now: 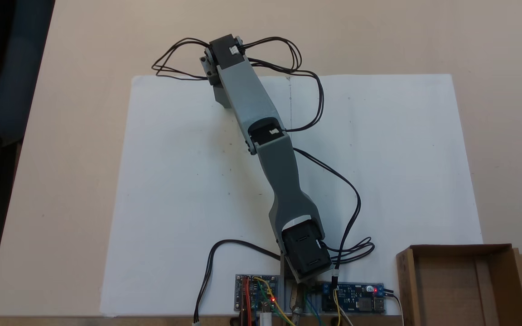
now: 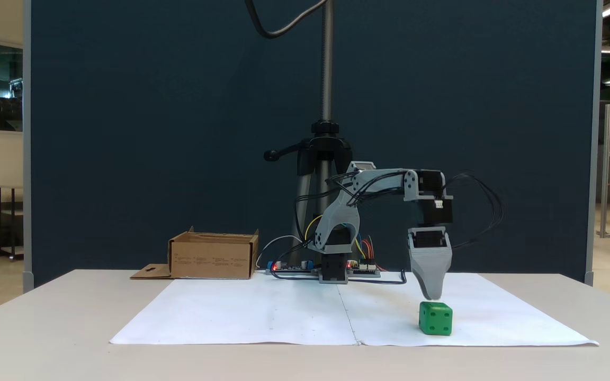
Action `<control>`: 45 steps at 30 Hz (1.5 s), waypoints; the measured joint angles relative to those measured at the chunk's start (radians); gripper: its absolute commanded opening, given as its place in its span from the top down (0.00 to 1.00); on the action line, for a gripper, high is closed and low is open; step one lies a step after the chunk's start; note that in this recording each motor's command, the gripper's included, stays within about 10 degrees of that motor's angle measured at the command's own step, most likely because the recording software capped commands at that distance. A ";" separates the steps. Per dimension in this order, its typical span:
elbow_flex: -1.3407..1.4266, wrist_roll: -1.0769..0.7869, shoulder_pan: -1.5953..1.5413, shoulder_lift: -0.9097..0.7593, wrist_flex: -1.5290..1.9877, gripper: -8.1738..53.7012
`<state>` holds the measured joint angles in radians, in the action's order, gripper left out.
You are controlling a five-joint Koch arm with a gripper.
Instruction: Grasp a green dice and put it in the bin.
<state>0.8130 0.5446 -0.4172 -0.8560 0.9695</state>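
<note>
The green dice (image 2: 436, 318) sits on the white paper near its front right corner in a fixed view from the table's side. My gripper (image 2: 432, 296) points down at a slant, with its tip just above the dice's top face and apart from it. Its jaws line up one behind the other, so only one tip shows. In the fixed view from above, the arm's wrist (image 1: 224, 54) hangs over that spot and hides the dice. The bin (image 2: 212, 259) is a low brown cardboard box standing beside the arm's base; it holds nothing, and its left wall (image 1: 406, 280) stands at the paper's corner.
A white paper sheet (image 1: 175, 203) covers the middle of the beige table. Circuit boards (image 1: 256, 299) with lit red LEDs and loose black cables (image 1: 351, 213) lie by the arm's base. A tripod pole (image 2: 326, 79) stands behind the arm.
</note>
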 measured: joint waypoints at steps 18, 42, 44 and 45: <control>-0.025 0.000 0.000 0.057 -0.006 0.21; -0.026 0.000 0.000 0.137 -0.037 0.26; -0.026 0.000 0.000 0.137 -0.037 0.28; -0.026 0.000 0.000 0.137 -0.037 0.31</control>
<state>0.7869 0.5446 -0.4172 -0.7194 0.9327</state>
